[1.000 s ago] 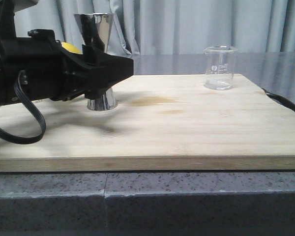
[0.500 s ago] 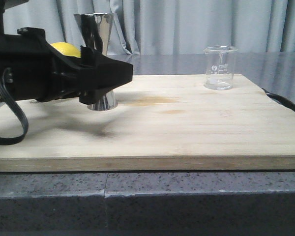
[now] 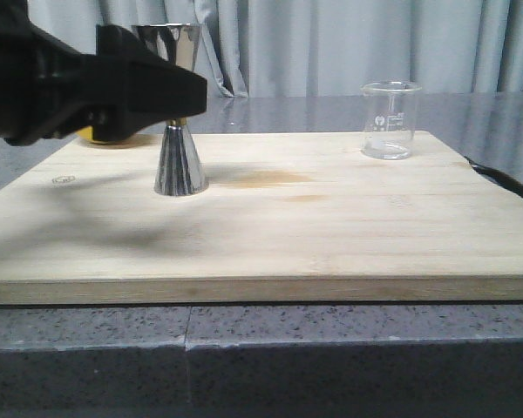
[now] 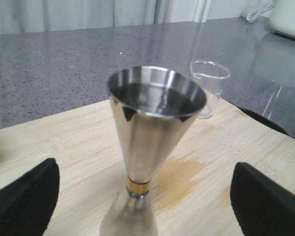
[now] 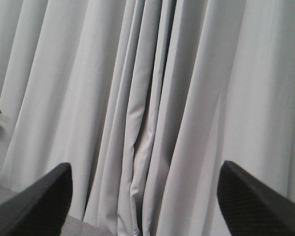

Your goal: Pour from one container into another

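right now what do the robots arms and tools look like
The left arm's tool is matte black all over, a blocky body tapering to a blunt wedge-shaped tip in the front view. In the left wrist view its two fingers are dark rounded pads with a fine grid texture. The right tool shows the same dark textured fingers. No cables or markings are visible now.

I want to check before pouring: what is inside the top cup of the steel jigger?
From the left wrist view, the jigger top cup shows only bare shiny steel walls with dark reflections; no liquid is evident. The deepest point near the gold waist is hidden by the cup's own wall.
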Motion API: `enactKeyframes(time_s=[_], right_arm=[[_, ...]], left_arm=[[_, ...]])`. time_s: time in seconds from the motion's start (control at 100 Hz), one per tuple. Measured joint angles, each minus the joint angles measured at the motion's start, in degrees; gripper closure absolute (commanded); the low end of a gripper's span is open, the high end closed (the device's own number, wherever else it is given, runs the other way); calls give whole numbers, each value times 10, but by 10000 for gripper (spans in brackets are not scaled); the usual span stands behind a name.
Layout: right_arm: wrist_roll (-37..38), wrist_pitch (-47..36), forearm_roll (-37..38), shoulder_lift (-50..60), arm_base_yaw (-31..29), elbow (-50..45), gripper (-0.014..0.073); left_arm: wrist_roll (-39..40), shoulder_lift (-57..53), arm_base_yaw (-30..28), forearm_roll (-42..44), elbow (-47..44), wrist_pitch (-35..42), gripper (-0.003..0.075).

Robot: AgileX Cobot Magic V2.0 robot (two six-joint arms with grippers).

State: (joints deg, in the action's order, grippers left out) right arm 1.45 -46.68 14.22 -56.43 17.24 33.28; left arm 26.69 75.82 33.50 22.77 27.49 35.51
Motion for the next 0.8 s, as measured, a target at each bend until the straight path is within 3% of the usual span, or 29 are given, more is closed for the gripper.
enactKeyframes(time_s=[0.27,0.45,0.62,0.8], right_arm=[[0,1,0,0,0,0,46],[-20,27,-39,0,0,0,46],[-120,35,-108,0,0,0,46],[-157,69,-142,35,0,0,46]], left_arm=[[60,-142,0,71,-5,-141,82],[62,-247,-4,73,-5,-175,145],[26,-321,-50,74,4,-191,197],[16,-380,-120,74,41,-242,205]])
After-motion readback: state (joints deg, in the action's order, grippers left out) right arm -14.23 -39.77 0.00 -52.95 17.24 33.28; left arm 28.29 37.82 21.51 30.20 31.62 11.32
